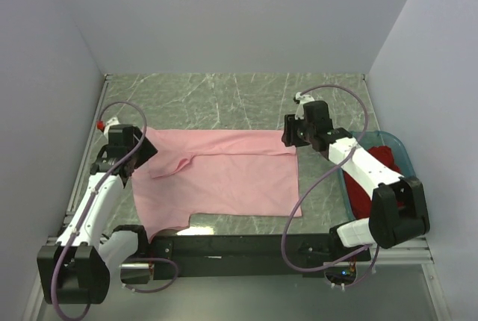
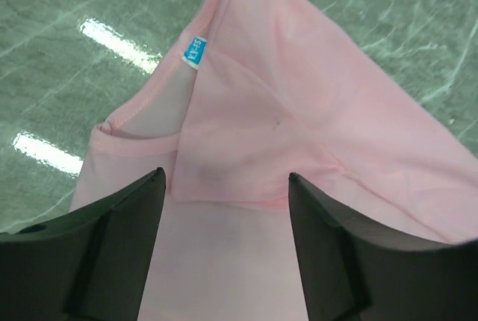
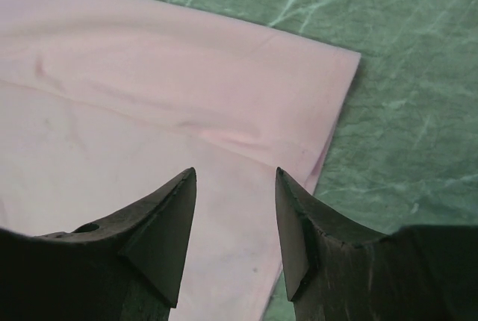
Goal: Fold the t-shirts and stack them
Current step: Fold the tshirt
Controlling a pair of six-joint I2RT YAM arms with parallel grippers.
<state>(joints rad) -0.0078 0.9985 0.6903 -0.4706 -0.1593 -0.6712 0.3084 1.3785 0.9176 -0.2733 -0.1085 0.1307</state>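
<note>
The light pink soft cloth t-shirt (image 1: 224, 175) lies spread and partly folded on the green marbled surface (image 1: 224, 101). The left claw (image 2: 226, 187) stands open and empty above its collar, near the small blue label (image 2: 193, 51), and the right claw (image 3: 235, 209) is likewise open over the shirt's far right corner. The bright red t-shirt (image 1: 361, 200) sits bunched in the teal translucent plastic tub (image 1: 399, 149) at the right.

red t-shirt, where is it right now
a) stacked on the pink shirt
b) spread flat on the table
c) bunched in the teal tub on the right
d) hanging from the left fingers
c: the red t-shirt lies crumpled inside the teal tub at the right edge, apart from the pink t-shirt, which lies on the table.
</note>
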